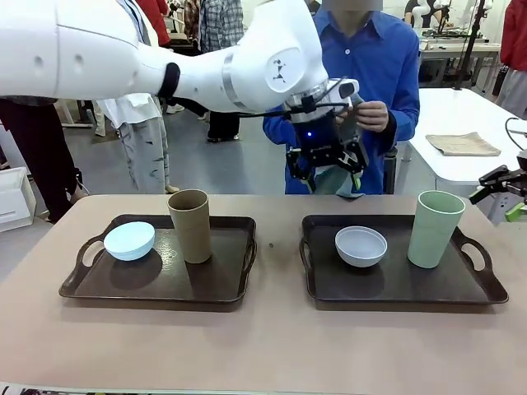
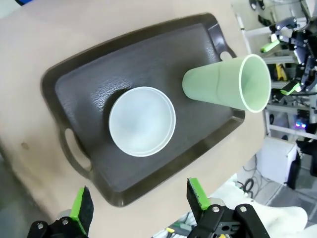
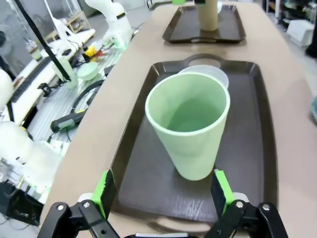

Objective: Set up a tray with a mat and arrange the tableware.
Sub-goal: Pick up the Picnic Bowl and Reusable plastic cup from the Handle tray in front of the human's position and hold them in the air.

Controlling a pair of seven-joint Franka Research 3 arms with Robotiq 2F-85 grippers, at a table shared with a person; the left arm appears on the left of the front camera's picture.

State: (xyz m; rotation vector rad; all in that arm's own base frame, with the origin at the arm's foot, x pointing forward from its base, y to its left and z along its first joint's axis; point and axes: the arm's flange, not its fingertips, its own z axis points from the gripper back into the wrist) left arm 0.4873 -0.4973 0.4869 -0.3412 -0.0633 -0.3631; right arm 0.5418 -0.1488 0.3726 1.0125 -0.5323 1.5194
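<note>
Green cup (image 1: 435,228) upright on right tray (image 1: 395,281), bowl (image 1: 361,245) beside it — left gripper (image 1: 325,169) and right gripper (image 3: 162,192) both open-jawed, empty.
Looks light, stiff, smooth — maybe slippery; pinch mid-wall, below the rim.

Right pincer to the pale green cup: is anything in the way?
Nothing visible. The open right pincer faces the pale green cup directly; only the low near end of the tray lies beneath the path. The whitish bowl sits beyond the cup, and the left pincer hangs high over the tray's far side.
</note>
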